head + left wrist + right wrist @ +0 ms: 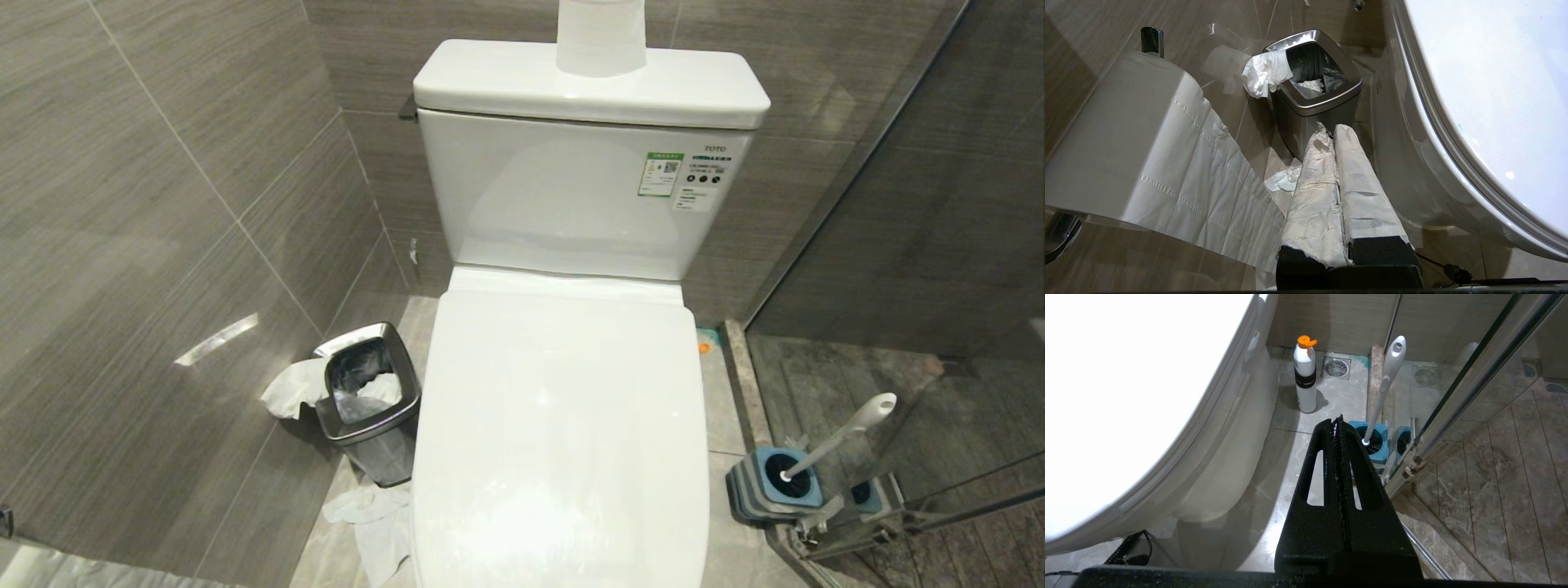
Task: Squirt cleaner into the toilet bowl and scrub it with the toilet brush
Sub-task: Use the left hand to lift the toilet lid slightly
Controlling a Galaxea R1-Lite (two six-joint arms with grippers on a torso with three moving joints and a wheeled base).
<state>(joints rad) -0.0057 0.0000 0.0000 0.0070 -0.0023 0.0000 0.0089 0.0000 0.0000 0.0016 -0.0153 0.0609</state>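
A grey-tiled bathroom is shown; the toilet bowl (560,425) is lidded, the toilet brush (841,437) stood in its holder (774,482) beside it. Both the left claw (1329,132) and right claw (1337,424) are clenched, empty, pointed floorward alongside

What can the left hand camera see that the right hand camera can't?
Only the left wrist view shows the toilet paper roll, the steel waste bin and the shut left gripper. Only the right wrist view shows the toilet brush standing in its blue holder, an orange-capped white bottle and the shut right gripper. Both show the toilet bowl, lid down.
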